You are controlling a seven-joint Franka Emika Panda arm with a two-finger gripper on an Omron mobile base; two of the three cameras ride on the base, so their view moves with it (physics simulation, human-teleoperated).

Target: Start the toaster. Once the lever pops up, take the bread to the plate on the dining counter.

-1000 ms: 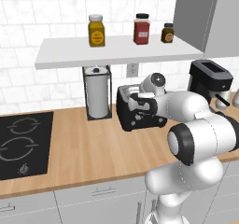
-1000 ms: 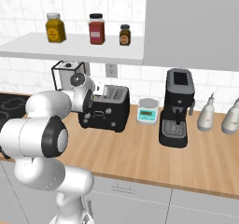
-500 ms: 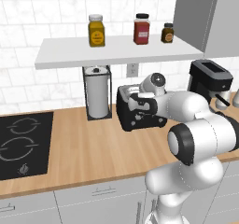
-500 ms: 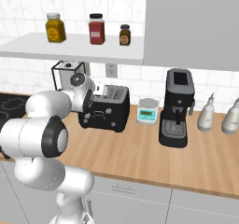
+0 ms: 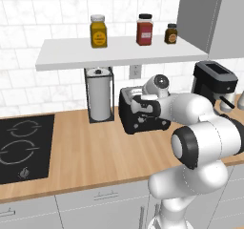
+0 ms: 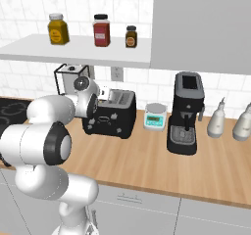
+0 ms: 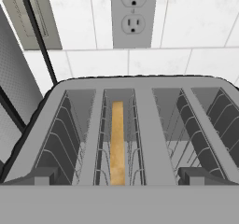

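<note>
A: Claw point(image 7: 116, 175)?
B: Jaws wide apart, empty, poised above the boxy black toaster point(image 7: 140, 125) on the wooden worktop point(image 5: 95, 151).
A: Thin tan bread slice point(image 7: 117, 141)?
B: Directly below, edge-up in the second slot from the left; long axis runs away toward the wall.

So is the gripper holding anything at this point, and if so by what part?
Nothing is held. The gripper is open above the toaster, and the bread sits untouched in the second slot from the left in the hand view.
</note>
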